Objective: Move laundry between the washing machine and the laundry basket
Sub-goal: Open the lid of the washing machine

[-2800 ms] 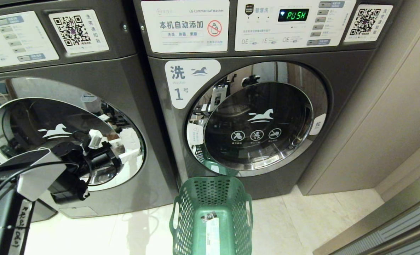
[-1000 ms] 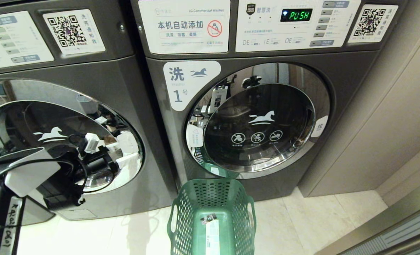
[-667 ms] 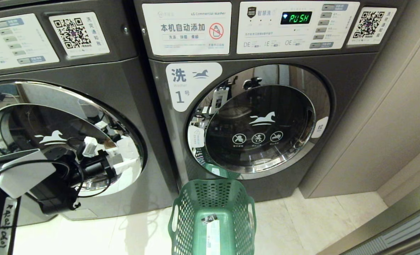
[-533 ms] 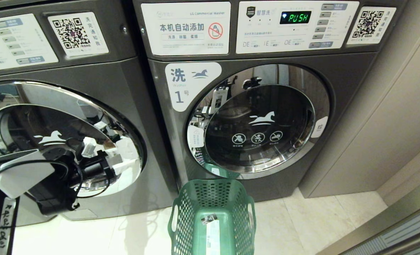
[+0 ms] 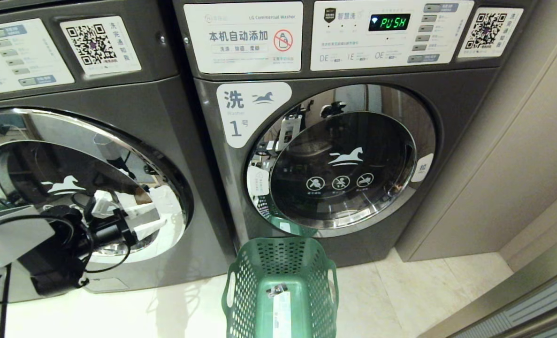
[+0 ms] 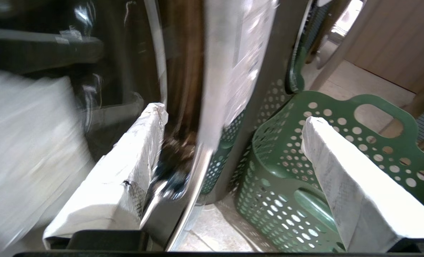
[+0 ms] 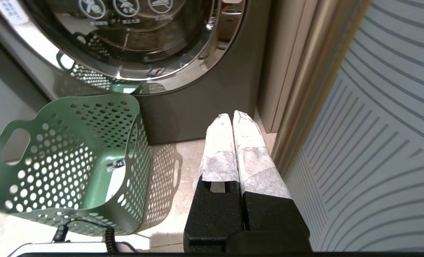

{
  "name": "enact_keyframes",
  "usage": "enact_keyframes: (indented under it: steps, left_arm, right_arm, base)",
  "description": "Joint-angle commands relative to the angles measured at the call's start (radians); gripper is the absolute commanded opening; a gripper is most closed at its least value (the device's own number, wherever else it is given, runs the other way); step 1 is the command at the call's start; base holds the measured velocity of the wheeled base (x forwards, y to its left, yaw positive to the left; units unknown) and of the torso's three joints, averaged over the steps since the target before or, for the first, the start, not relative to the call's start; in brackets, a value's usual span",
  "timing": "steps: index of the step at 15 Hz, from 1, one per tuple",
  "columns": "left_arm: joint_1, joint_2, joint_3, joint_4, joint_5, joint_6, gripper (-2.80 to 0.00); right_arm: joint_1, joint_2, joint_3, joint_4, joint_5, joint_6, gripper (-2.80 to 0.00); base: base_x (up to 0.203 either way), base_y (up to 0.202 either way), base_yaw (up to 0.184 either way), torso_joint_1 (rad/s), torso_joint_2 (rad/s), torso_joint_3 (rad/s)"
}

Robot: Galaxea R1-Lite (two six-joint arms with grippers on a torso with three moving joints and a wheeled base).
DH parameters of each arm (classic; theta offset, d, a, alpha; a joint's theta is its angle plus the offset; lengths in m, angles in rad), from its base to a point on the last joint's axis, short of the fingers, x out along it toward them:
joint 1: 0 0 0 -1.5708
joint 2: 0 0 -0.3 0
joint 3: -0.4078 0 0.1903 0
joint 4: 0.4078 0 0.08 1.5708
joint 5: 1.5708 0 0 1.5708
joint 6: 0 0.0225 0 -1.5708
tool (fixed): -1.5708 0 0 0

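My left gripper [image 5: 140,224] gapes wide, empty, at the left washing machine [image 5: 86,188] door's chrome rim. Laundry basket [image 5: 280,286] upright on floor before washer 1 [image 5: 339,155], long axis toward it. Right gripper [image 7: 232,123] closed, parked beside basket.

Two washers [image 5: 334,155], one basket [image 5: 280,281]

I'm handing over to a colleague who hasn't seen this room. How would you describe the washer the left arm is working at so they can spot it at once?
Two dark grey front-loaders stand side by side against the wall. It is the left-hand washing machine, left of the green laundry basket on the floor, with the open left gripper in front of its door. Unlike its neighbour, it shows no big white "1" label here.
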Motion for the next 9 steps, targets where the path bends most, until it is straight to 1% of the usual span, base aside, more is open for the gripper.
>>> enact_keyframes:
  steps: [1, 4, 7, 9]
  left_arm:
    - [0.042, 0.005, -0.003, -0.012, 0.001, 0.001, 0.00]
    - [0.081, 0.001, -0.003, -0.012, 0.001, -0.001, 0.00]
    - [0.117, -0.048, 0.015, -0.012, 0.001, -0.002, 0.00]
    - [0.140, -0.142, 0.109, -0.012, 0.001, -0.003, 0.00]
  right_arm:
    - [-0.001, 0.001, 0.000, 0.000, 0.000, 0.000, -2.80]
    - [-0.001, 0.000, 0.000, 0.000, 0.000, 0.000, -2.80]
    - [-0.001, 0.001, 0.000, 0.000, 0.000, 0.000, -2.80]
    - [-0.001, 0.001, 0.000, 0.000, 0.000, 0.000, -2.80]
  base:
    - [0.000, 0.000, 0.000, 0.000, 0.00, 0.000]
    - [0.000, 0.000, 0.000, 0.000, 0.00, 0.000]
    - [0.000, 0.000, 0.000, 0.000, 0.00, 0.000]
    - [0.000, 0.000, 0.000, 0.000, 0.00, 0.000]
